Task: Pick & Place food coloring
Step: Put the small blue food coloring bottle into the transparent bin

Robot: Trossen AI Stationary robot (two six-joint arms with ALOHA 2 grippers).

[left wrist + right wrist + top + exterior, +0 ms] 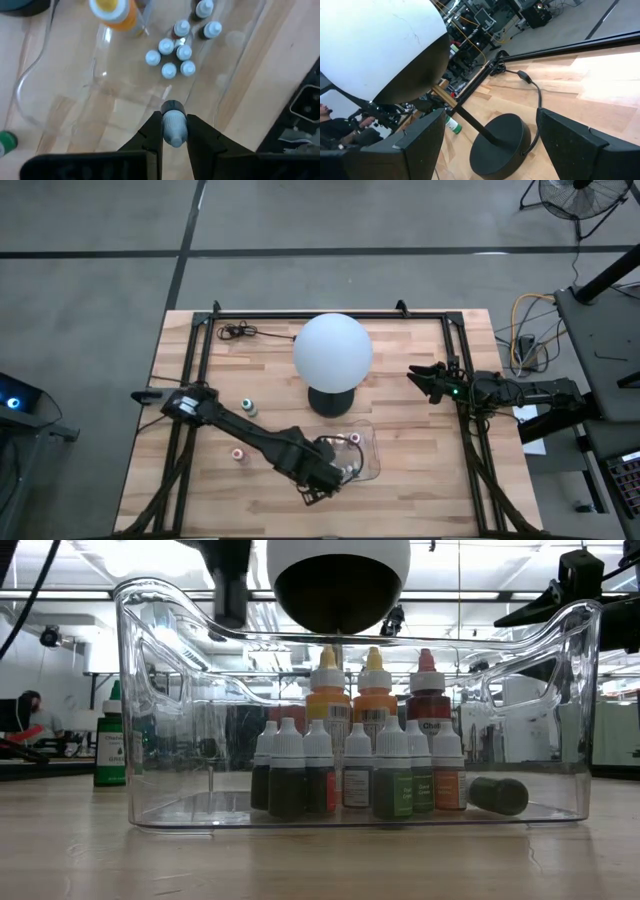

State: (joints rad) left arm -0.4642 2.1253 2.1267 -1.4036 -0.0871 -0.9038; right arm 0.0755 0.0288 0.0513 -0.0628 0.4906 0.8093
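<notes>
Several tiny food coloring bottles point(345, 768) stand in a clear plastic tray point(368, 463), and one dark bottle point(497, 795) lies on its floor. Two more stand loose on the table, a teal-capped one point(247, 407) and a pink-capped one point(237, 452). My left gripper point(173, 116) hangs over the tray's near left corner point(325, 480), shut on a small whitish-grey-capped bottle point(174, 125). My right gripper point(418, 377) waits open at the table's right side, pointing at the white globe lamp point(332, 350). My left gripper pinches the small bottle between its two fingers at the whitish-grey cap point(174, 131). The fingers come from above, pointing down, and lie along the bottle. Its dark end point(172, 106) points down past the fingertips. The bottle is lifted clear above the tray.
The globe lamp stands on a black round base point(330, 402) just beyond the tray, its cord point(240, 332) running to the far left corner. Larger orange and red dropper bottles point(375, 690) stand at the tray's back. A green bottle point(110, 745) shows left of the tray.
</notes>
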